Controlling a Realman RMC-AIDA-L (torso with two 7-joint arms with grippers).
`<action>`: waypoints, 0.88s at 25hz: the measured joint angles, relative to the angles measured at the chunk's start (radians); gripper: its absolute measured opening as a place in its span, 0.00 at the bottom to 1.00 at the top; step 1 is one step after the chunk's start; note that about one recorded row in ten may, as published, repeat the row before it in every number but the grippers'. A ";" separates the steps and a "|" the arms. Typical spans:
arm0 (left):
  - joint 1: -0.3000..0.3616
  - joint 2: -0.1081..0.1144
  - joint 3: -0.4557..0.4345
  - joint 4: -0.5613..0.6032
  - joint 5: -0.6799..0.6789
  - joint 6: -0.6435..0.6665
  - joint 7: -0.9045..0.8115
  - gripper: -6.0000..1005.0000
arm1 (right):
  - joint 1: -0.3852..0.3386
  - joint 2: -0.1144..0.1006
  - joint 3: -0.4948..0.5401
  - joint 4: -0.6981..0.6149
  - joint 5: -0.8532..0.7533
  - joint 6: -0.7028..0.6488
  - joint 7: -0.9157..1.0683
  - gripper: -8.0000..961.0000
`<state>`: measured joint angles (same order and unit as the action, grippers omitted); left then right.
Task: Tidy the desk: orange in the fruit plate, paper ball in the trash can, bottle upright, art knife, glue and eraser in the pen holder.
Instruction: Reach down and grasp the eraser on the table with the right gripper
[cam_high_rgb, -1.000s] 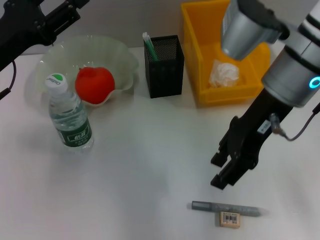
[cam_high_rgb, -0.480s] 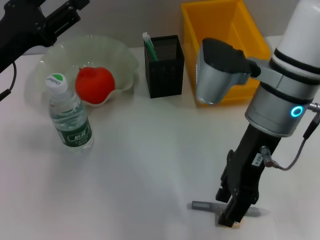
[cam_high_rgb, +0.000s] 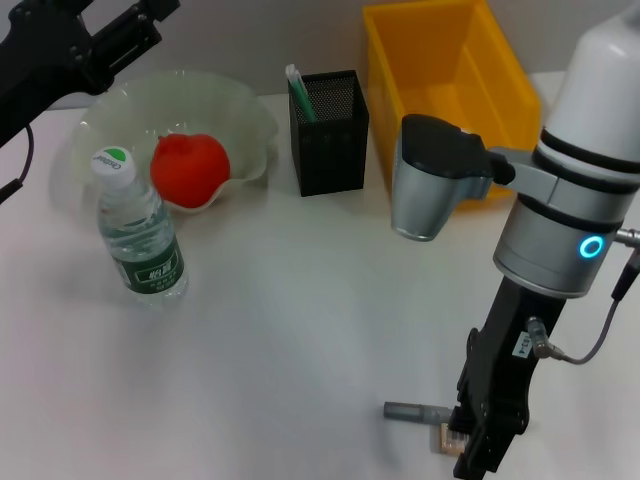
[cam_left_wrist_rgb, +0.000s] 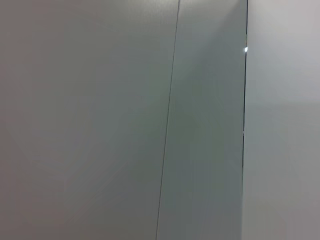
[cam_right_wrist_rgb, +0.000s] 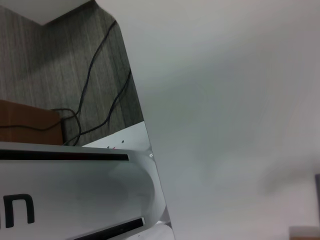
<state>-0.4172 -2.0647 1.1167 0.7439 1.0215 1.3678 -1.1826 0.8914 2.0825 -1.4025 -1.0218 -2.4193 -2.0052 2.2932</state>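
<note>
— Right gripper (cam_high_rgb: 478, 448)?
— Lowered toward the desk (cam_high_rgb: 300, 320), over the eraser (cam_high_rgb: 447, 437) and the grey art knife (cam_high_rgb: 412, 410). Finger state: part open.
— Lie of the targets?
— Eraser below the fingertips, mostly covered. Knife just beyond, toward the pen holder (cam_high_rgb: 328, 131), long axis crosswise to the arm, one end protruding leftward.
— Nearer arm?
— Right, plainly. Left gripper (cam_high_rgb: 110, 45) parked high above the fruit plate (cam_high_rgb: 240, 110), fingers not discernible.
— Likely step?
— Judged: closing on the eraser.
</note>
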 joint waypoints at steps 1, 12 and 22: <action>0.000 0.000 0.000 0.000 0.000 0.000 0.000 0.72 | 0.000 0.000 -0.001 0.006 0.000 0.004 0.000 0.56; -0.001 0.000 0.000 -0.002 0.000 -0.001 0.003 0.72 | 0.001 0.001 -0.011 0.092 0.000 0.093 -0.006 0.56; -0.007 0.000 0.000 -0.001 0.000 -0.001 0.015 0.72 | 0.011 0.001 -0.013 0.146 0.002 0.143 -0.026 0.56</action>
<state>-0.4246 -2.0646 1.1167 0.7424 1.0215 1.3666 -1.1674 0.9025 2.0831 -1.4157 -0.8758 -2.4168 -1.8619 2.2675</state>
